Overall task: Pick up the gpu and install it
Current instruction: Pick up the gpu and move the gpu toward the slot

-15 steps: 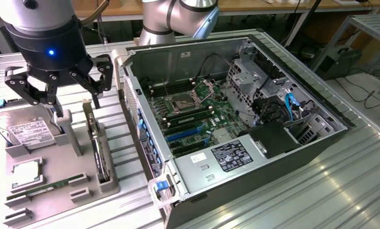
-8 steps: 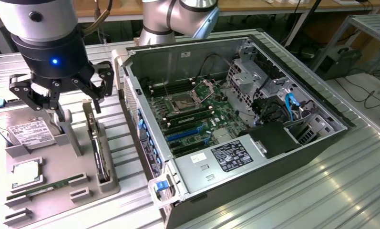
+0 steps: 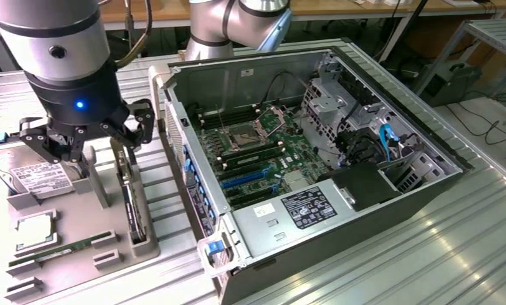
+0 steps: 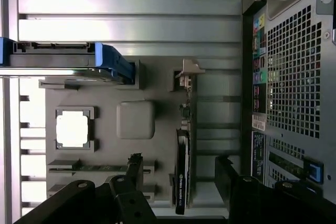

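Note:
The gpu (image 3: 131, 202) stands on its edge in a slot of the grey parts holder (image 3: 79, 213), at the exterior view's left of the open computer case (image 3: 320, 159). It is a thin green card with a black fan face (image 4: 182, 169) and a pale metal bracket (image 4: 188, 72) at one end. My gripper (image 3: 96, 147) hangs open just above the holder, and its black fingers (image 4: 134, 170) straddle the card without touching it. In the wrist view the gripper (image 4: 179, 176) has the card's fan end between its jaws.
On the holder (image 4: 157, 90) lie a hard drive (image 3: 32, 175) with a white label, a CPU (image 3: 34, 232) and a RAM stick (image 3: 62, 249). The case's rear grille (image 4: 294, 77) stands close beside the gpu slot. Inside the case, the motherboard (image 3: 261, 152) lies exposed with blue slots.

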Controlling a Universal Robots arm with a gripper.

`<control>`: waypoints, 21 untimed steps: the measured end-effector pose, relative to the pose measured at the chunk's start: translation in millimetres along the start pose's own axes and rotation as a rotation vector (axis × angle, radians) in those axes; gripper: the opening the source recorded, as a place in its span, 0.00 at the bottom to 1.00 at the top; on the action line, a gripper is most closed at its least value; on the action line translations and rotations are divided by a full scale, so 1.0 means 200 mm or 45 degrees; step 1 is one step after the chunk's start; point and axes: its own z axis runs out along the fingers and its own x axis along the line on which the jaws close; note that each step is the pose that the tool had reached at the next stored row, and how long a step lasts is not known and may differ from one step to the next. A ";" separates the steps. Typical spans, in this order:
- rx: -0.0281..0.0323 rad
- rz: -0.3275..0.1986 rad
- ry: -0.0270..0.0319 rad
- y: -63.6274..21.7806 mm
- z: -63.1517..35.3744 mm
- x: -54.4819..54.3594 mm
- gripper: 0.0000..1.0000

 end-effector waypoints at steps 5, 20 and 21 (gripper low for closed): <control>0.0002 0.000 0.0091 -0.015 0.041 0.00 0.66; -0.0002 0.003 0.0634 -0.030 0.246 0.00 0.66; 0.0003 0.003 0.0635 -0.031 0.273 -0.01 0.66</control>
